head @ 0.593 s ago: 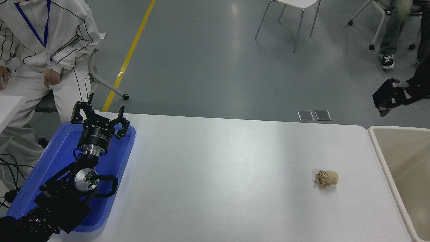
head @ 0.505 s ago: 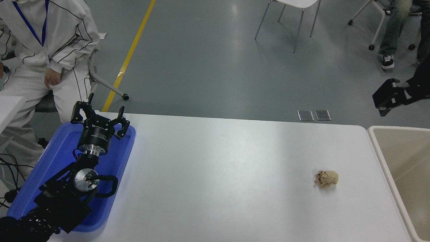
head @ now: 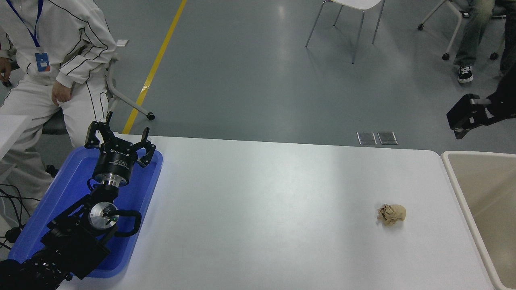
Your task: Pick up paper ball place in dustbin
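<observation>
A white table [head: 262, 209] stands on a grey floor with a yellow line. Nearest, at the lower left, the left gripper [head: 119, 141] is parked over the blue tray [head: 133, 225], its fingers spread and empty. The ball [head: 391, 214] lies on the table well below and to the left of the right gripper [head: 463, 119], untouched, with the bin [head: 455, 177] just to its right, under that gripper. The right gripper hangs high past the table's far edge, above the bin's corner; whether it is open I cannot tell. Since half a second ago neither arm nor the ball has shifted; only the seated person [head: 52, 60] at the far left has moved. The pick is likely not yet begun.
</observation>
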